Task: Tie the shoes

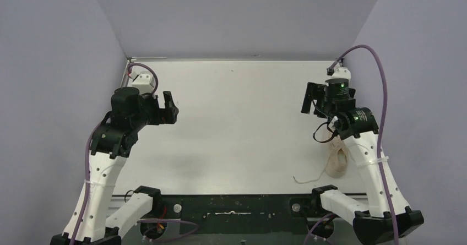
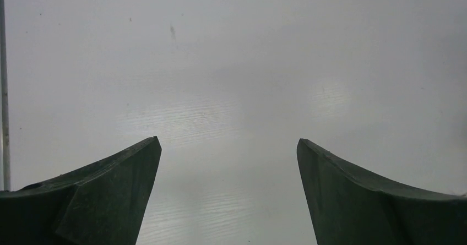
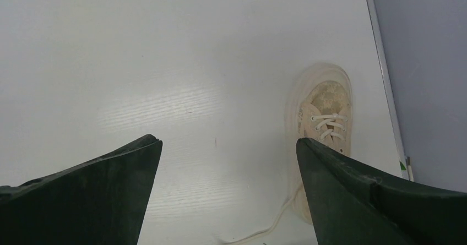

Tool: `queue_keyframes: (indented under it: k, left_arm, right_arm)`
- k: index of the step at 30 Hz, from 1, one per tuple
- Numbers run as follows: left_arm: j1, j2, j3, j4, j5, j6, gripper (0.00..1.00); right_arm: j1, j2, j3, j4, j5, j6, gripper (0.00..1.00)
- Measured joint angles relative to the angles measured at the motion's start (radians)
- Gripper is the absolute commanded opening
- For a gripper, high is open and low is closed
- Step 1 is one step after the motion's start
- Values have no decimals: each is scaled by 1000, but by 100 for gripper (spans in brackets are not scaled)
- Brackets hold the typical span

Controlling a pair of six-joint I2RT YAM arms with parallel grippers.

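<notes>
Presently the left pincer (image 2: 227,139) and right pincer (image 3: 229,139) are hovering spread wide over the tabletop (image 1: 237,124). The sneaker (image 3: 322,118) is lying near the right pincer, one lace (image 1: 309,177) trailing loose.

Robotics lab test cell for sure — bare white table (image 1: 237,135) boxed in by plain lavender panels (image 1: 55,63) left, right and far, left arm (image 1: 102,173) and right arm (image 1: 372,168) bolted at the near edge, purple cables (image 1: 383,99) trailing off them.
</notes>
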Motion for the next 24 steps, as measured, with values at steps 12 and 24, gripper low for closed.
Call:
queue_keyframes:
  k: [12, 24]
  left_arm:
    - [-2, 201, -117, 211, 2, -66, 96]
    - [-241, 377, -115, 300, 95, -140, 97]
  right_arm:
    - [-97, 40, -285, 135, 29, 56, 100]
    - [-324, 89, -285, 5, -59, 72, 97]
